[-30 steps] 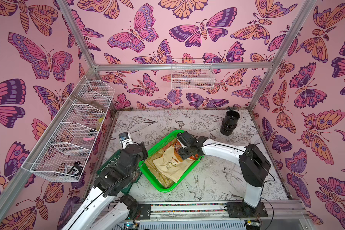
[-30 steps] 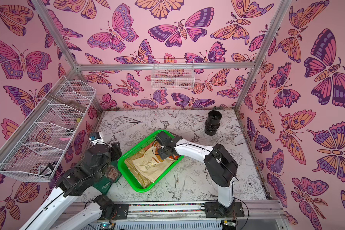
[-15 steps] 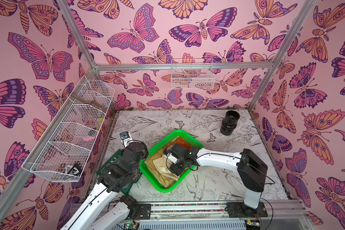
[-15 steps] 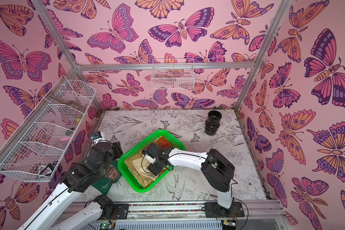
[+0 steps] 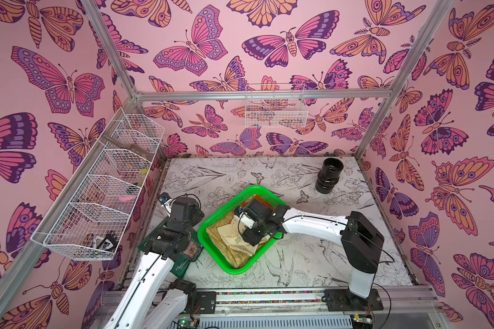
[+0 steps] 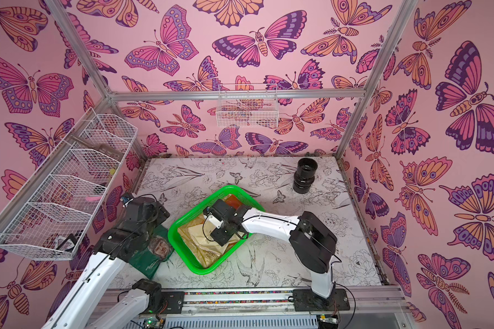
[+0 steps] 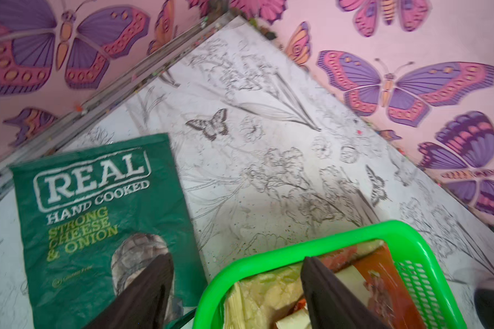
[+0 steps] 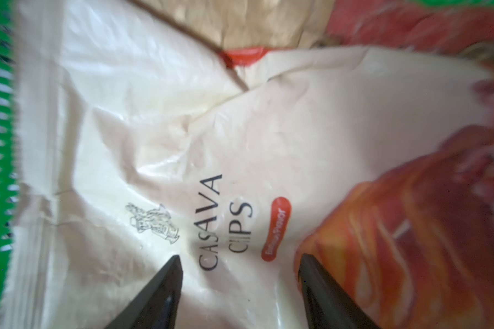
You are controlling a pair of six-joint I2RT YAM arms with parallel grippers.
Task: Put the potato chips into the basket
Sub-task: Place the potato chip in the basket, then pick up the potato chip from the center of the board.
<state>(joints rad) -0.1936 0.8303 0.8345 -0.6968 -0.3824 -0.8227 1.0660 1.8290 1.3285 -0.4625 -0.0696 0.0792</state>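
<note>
The green basket (image 5: 235, 269) (image 6: 203, 270) stands mid-table and holds several potato chips bags, tan ones (image 5: 234, 242) and a cream-and-orange "Cassava Chips" bag (image 8: 211, 136). My right gripper (image 8: 240, 257) hangs open just over that cream bag, nothing between its fingers. A dark green "REAL" bag (image 7: 97, 199) (image 6: 151, 257) lies flat on the table beside the basket's left wall. My left gripper (image 7: 236, 257) is open and hovers well above the table. One finger is over the REAL bag, the other over the basket. In both top views the arms hide the fingertips.
A black ribbed cylinder (image 5: 328, 176) (image 6: 305, 176) stands at the back right. White wire baskets hang on the left wall (image 5: 103, 193) and on the back wall (image 5: 274, 111). The REAL bag lies close to the left wall's metal rail (image 7: 103, 99).
My right gripper has swept from the basket's far end to over its middle. The left arm has shifted slightly downward.
</note>
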